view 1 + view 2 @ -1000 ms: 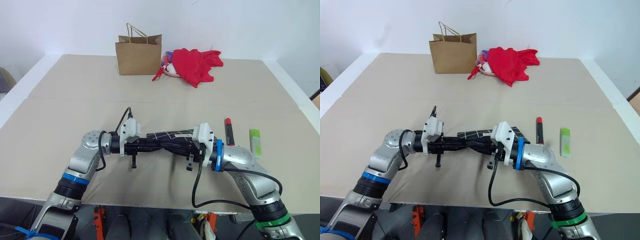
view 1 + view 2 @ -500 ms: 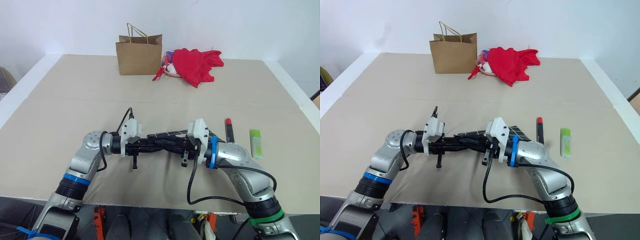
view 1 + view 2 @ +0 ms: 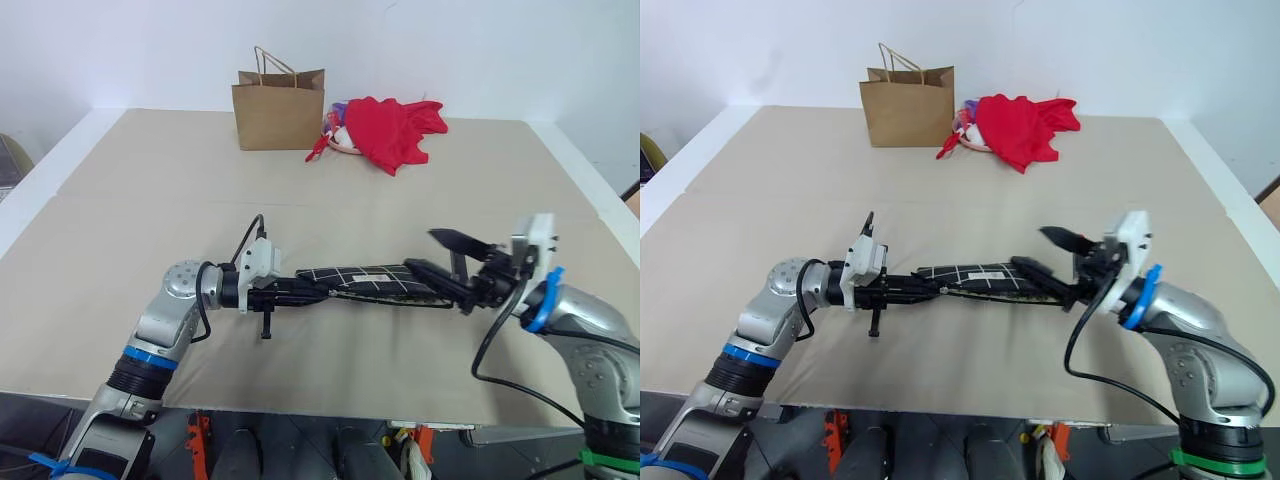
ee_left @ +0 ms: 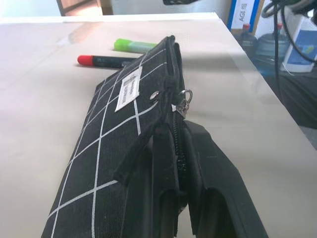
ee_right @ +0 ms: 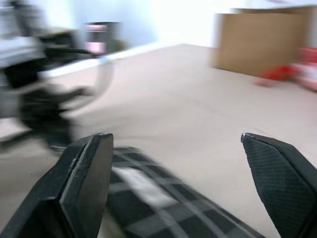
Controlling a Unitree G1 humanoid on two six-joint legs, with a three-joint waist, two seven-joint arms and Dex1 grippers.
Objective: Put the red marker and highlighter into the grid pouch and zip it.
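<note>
My left gripper (image 3: 305, 288) is shut on the near end of the grid pouch (image 3: 365, 278), a black pouch with white grid lines held level just above the table. In the left wrist view the pouch (image 4: 114, 134) stands on edge between the fingers (image 4: 208, 163), its zipper slider (image 4: 182, 97) just past the fingertips. Beyond it lie the red marker (image 4: 106, 61) and the lime highlighter (image 4: 133, 45) on the table. My right gripper (image 3: 425, 252) hangs open just past the pouch's right end, holding nothing. Its wrist view shows the pouch (image 5: 148, 198) below the spread fingers (image 5: 84, 183).
A brown paper bag (image 3: 279, 110) stands at the far side of the tan table (image 3: 150, 200), with a red cloth heap (image 3: 395, 128) to its right. The table's front edge runs just below both arms.
My right gripper has let go of the pouch, opened wide and swung away to the right. The pouch now hangs straight from the left gripper, which has kept still.
</note>
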